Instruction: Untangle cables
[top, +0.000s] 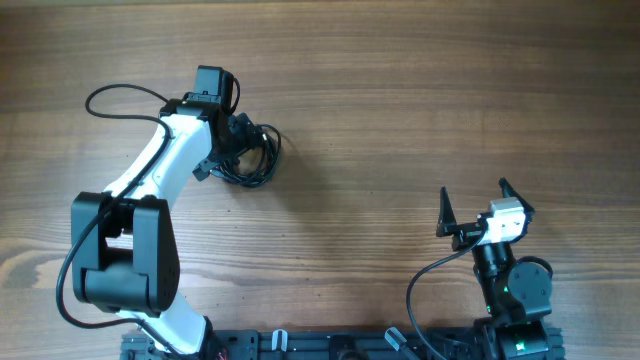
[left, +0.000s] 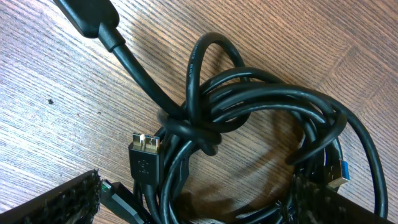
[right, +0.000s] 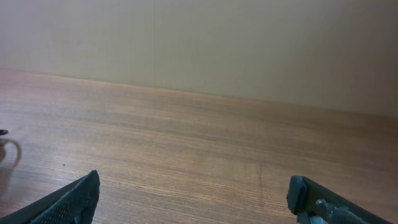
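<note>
Overhead, the left gripper (top: 238, 140) sits over the cables (top: 258, 158), a knotted black coil on the table (top: 400, 100) left of centre, while the right gripper (top: 477, 203) stands wide, well apart from them. The left wrist view shows the knot between wide-set fingers (left: 68, 202), gripping nothing; the right wrist view shows fingers (right: 78, 198) spread above the table.

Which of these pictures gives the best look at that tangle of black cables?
The left wrist view: the cables fill the frame, knot and plugs clear. Overhead, they are a small coil partly under the left gripper. The right wrist view shows no tangle.
</note>
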